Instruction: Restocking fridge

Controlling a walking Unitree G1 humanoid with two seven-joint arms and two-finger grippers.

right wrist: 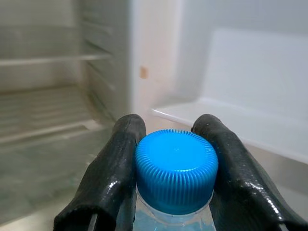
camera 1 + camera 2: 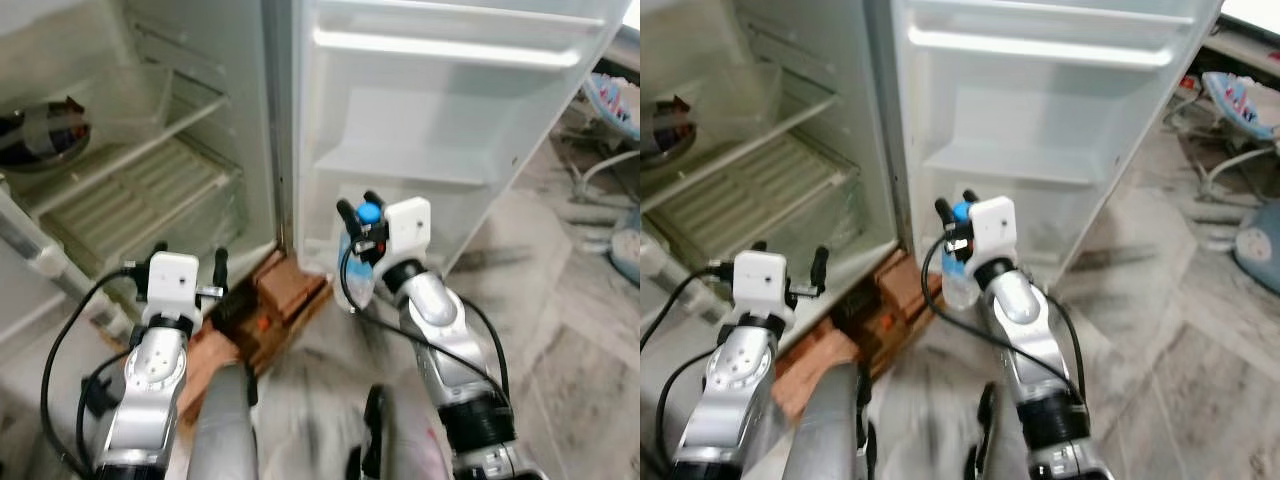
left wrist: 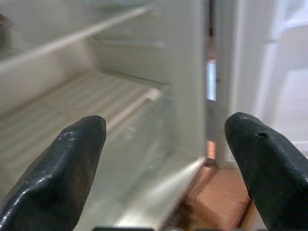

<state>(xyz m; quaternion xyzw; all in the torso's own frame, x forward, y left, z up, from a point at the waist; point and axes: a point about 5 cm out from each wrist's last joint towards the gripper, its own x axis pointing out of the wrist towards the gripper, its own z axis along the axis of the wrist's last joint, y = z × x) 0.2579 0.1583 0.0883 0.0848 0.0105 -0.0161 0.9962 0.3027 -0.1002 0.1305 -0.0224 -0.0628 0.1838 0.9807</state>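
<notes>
My right gripper (image 2: 359,210) is shut on the neck of a clear water bottle (image 2: 356,275) with a blue cap (image 1: 176,170), and the bottle hangs upright under the black fingers (image 1: 115,168). It is held low in front of the open fridge door (image 2: 440,110), just below the door's lower shelf (image 2: 400,168). My left gripper (image 2: 190,262) is open and holds nothing, near the bottom edge of the fridge compartment; its fingers (image 3: 72,168) stand wide apart before the lowest ribbed shelf (image 2: 130,200).
A dark round item (image 2: 40,130) lies on the upper fridge shelf at the left. Bricks (image 2: 290,285) prop up the fridge's bottom corner by the hinge. A marbled tile floor (image 2: 560,330) stretches to the right, with a baby bouncer (image 2: 610,110) and a pale bundle (image 2: 625,250) beyond the door.
</notes>
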